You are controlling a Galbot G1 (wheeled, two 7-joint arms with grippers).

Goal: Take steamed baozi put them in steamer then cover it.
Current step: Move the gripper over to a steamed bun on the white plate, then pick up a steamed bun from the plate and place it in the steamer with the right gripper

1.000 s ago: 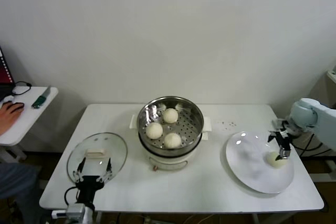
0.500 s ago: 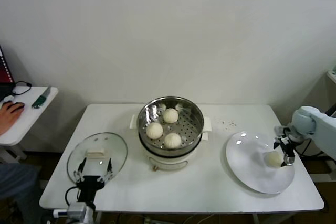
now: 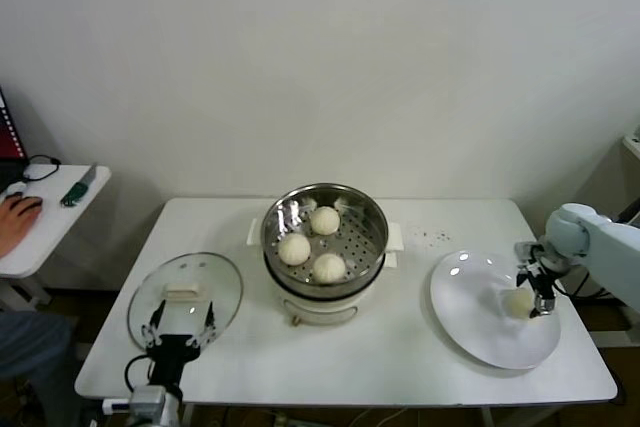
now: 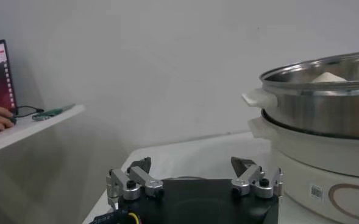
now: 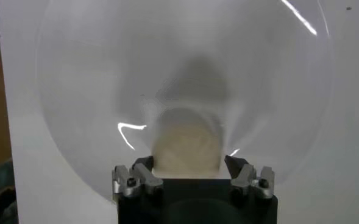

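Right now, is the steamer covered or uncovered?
Uncovered: the steamer shows three baozi inside, and the cover lies on the table beside it.

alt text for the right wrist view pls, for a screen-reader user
The right gripper sits low over a white plate, its two fingers on either side of a single cream-white baozi that rests on the plate. The plate fills most of the view, with the white table showing beyond its rim.

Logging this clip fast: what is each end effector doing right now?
Left end effector: open, empty, parked by the lid.
Right end effector: around the last bun on the plate; grip cannot be told.
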